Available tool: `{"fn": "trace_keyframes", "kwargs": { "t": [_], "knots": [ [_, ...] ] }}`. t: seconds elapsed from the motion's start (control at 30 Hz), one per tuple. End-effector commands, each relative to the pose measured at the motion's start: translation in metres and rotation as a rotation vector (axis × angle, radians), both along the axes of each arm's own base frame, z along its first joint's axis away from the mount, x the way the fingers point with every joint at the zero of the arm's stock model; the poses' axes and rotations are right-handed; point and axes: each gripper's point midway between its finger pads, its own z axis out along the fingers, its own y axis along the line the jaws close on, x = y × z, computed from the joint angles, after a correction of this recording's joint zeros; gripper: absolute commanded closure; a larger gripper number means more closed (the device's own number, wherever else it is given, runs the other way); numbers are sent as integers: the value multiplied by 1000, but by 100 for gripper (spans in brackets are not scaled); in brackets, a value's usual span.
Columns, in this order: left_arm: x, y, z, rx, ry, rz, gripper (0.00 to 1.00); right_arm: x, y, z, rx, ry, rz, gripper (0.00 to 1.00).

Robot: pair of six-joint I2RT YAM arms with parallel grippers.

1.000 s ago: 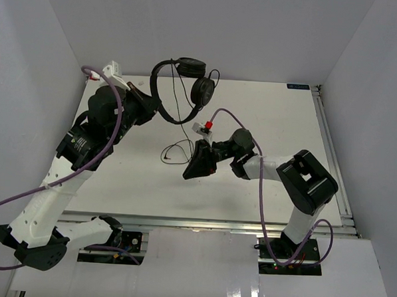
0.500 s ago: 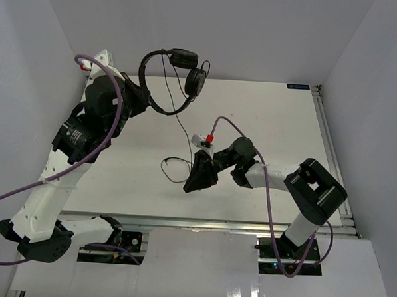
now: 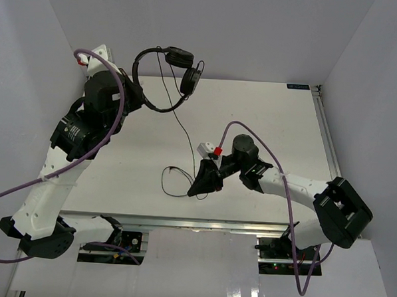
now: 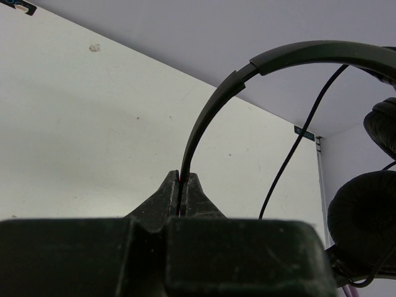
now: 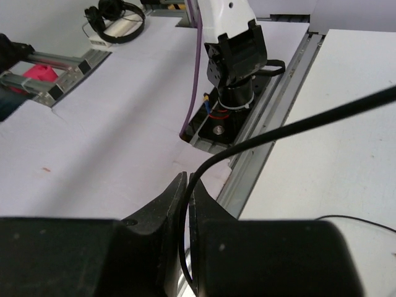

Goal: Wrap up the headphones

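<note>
- Black headphones [image 3: 180, 57] hang high over the far-left of the table [image 3: 280, 119]. The headband arch faces left and both earcups sit on the right.
- My left gripper [image 4: 183, 185] is clamped on the headband.
- The cord [image 3: 181, 128] runs far-to-near, pinched in my right gripper [image 3: 203, 182].
- Versus half a second ago, the right gripper is nearer the front edge and the headphones are slightly further left.

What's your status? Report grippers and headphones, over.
Left gripper shut on headband, headphones aloft. Right gripper shut on cord well above table; loose end looped there. Nothing seen in the way.
</note>
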Motion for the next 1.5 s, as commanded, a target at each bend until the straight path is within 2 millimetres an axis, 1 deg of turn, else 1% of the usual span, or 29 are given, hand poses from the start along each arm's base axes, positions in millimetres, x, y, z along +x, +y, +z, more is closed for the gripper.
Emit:
{"fn": "trace_keyframes", "kwargs": {
  "t": [0.0, 0.07, 0.1, 0.13, 0.17, 0.2, 0.23, 0.27, 0.3, 0.37, 0.47, 0.5, 0.57, 0.6, 0.7, 0.77, 0.83, 0.87, 0.93, 1.1, 1.17, 1.27, 1.33, 1.47],
  "knots": [
    [-5, 13, 18, 4, -50, 39, 100, 12, 1, -3, -6, -143, -76, 92],
    [-5, 17, 13, 31, -43, 57, 100, 21, 0, -12, -76, -155, -144, 92],
    [-5, 19, 12, 36, -41, 65, 100, 27, 3, -6, -58, -200, -172, 92],
    [-4, 21, 8, 56, -36, 73, 100, 34, 2, -6, -83, -233, -206, 92],
    [-4, 23, 4, 74, -32, 81, 100, 39, -1, -7, -117, -259, -233, 92],
    [-3, 25, 2, 81, -32, 96, 100, 38, -7, -12, -161, -255, -243, 92],
    [-1, 26, -5, 97, -19, 103, 100, 41, -7, -8, -158, -308, -251, 92],
    [1, 27, -11, 114, -12, 108, 100, 42, -10, -11, -190, -330, -276, 92],
    [3, 28, -15, 126, -6, 113, 100, 47, -14, -13, -221, -362, -307, 92],
    [7, 29, -25, 149, 14, 118, 100, 62, -19, -13, -261, -457, -381, 92],
    [9, 31, -37, 171, 31, 124, 100, 74, -29, -8, -300, -542, -450, 92],
    [11, 32, -46, 185, 43, 126, 100, 81, -32, -3, -308, -588, -481, 92],
    [14, 33, -60, 213, 64, 128, 100, 86, -36, 1, -335, -646, -507, 92],
    [16, 34, -72, 231, 89, 129, 100, 93, -38, 3, -354, -682, -534, 92],
    [23, 35, -101, 272, 141, 134, 100, 112, -40, 23, -373, -807, -595, 92],
    [28, 35, -124, 303, 177, 131, 100, 126, -43, 37, -384, -871, -649, 92],
    [33, 34, -148, 325, 221, 122, 100, 137, -45, 48, -395, -919, -691, 92],
    [34, 33, -155, 330, 230, 120, 100, 140, -46, 52, -397, -934, -701, 92],
    [40, 28, -175, 332, 267, 107, 100, 144, -44, 56, -400, -958, -703, 92],
    [54, 18, -201, 332, 322, 76, 100, 147, -43, 48, -436, -1029, -693, 92],
    [57, 12, -212, 341, 347, 46, 100, 152, -44, 50, -442, -1066, -714, 92],
    [56, 4, -234, 357, 396, -16, 100, 166, -49, 61, -453, -1127, -783, 92],
    [53, -2, -242, 356, 406, -62, 100, 172, -51, 66, -456, -1152, -810, 92],
    [43, -10, -257, 361, 423, -150, 100, 179, -52, 69, -467, -1196, -826, 92]
  ]
}}
